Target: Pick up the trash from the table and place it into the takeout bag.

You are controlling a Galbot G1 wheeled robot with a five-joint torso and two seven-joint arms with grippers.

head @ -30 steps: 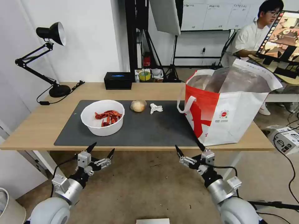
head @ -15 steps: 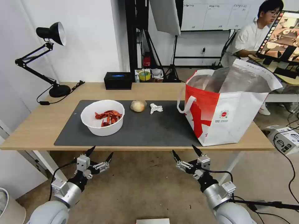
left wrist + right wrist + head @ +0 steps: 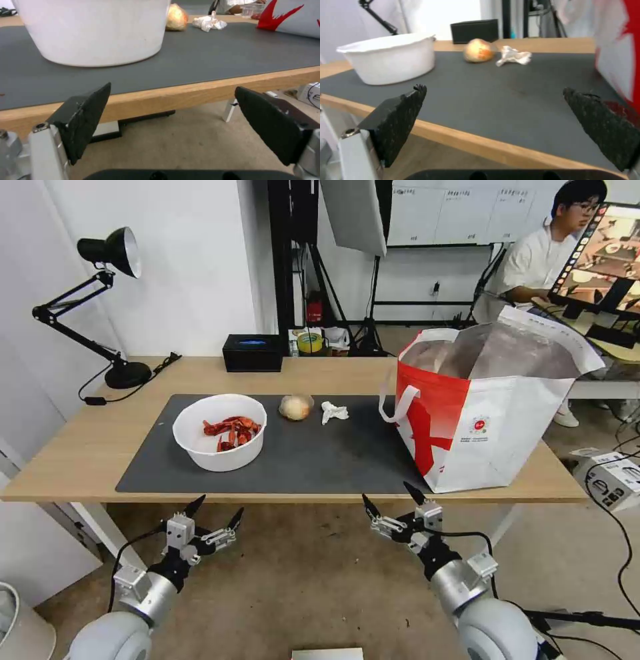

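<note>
On the dark grey mat (image 3: 320,460) of the table (image 3: 80,460) stand a white bowl (image 3: 220,432) of red shells, a beige ball (image 3: 295,407) and a crumpled white tissue (image 3: 333,412). The red-and-white takeout bag (image 3: 487,407) stands open at the table's right end. My left gripper (image 3: 217,511) hangs open below the front edge, in front of the bowl (image 3: 96,30). My right gripper (image 3: 389,499) is open too, just before the edge near the bag's left corner. The right wrist view shows the bowl (image 3: 390,57), ball (image 3: 478,53), tissue (image 3: 513,57) and bag (image 3: 616,50).
A black desk lamp (image 3: 110,253) stands at the table's back left, with a small black box (image 3: 253,353) at the back edge. Behind the table are stands and a person at a monitor. White boxes (image 3: 613,477) lie on the floor at right.
The right gripper has shifted left and slightly toward the table edge. The left gripper has sunk a little. The bowl, ball, tissue and bag have not moved.
</note>
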